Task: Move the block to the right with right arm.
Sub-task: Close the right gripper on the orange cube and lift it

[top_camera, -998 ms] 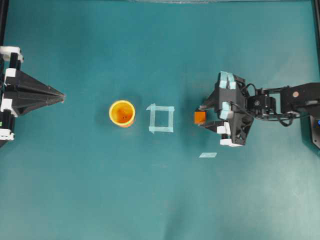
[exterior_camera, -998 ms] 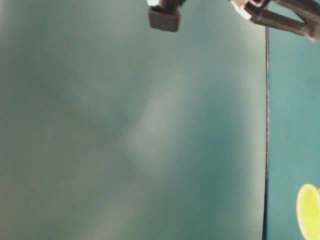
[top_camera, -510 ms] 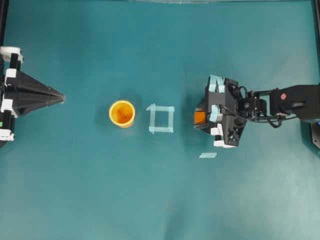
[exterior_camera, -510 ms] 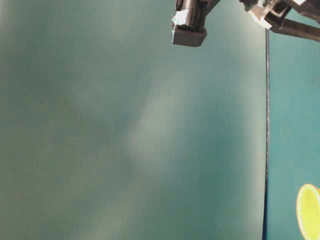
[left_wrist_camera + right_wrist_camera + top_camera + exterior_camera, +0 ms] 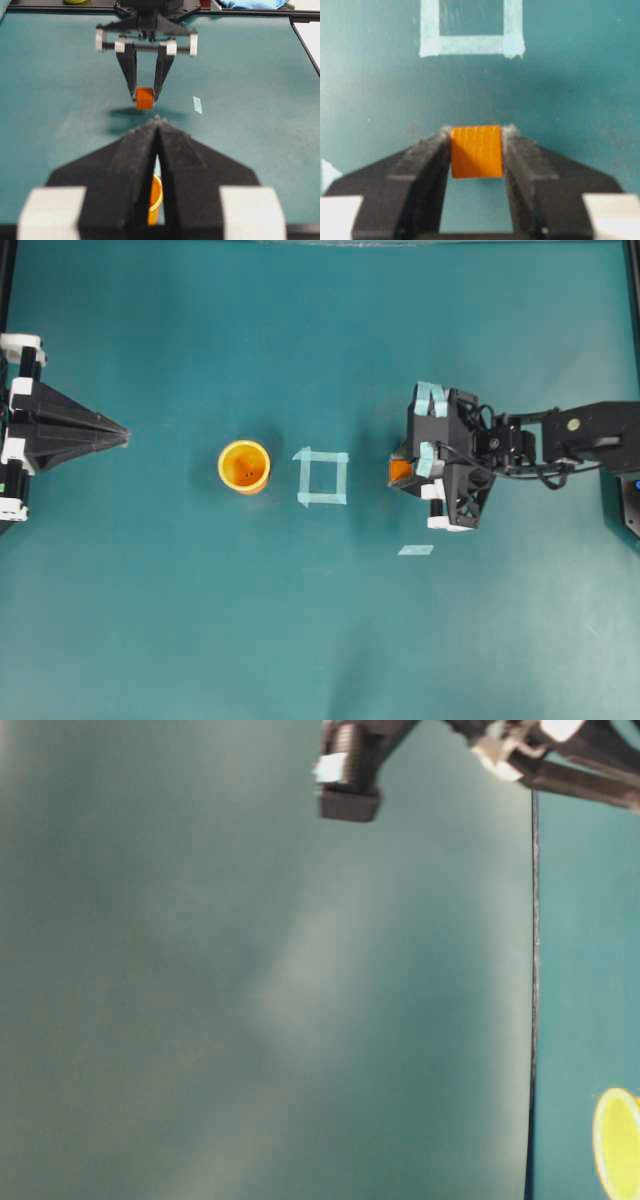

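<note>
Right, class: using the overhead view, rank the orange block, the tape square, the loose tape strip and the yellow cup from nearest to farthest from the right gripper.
1. The block: between the fingers of the right gripper.
2. The loose tape strip: just below the gripper in the picture.
3. The tape square: to its left; too close to the strip to rank firmly.
4. The cup: farthest left.

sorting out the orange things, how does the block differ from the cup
The block is a small plain-faced cube; the cup is round, open-topped and larger. The block sits between the right claw's fingers; the cup stands free, left of the tape square. Both are orange.
</note>
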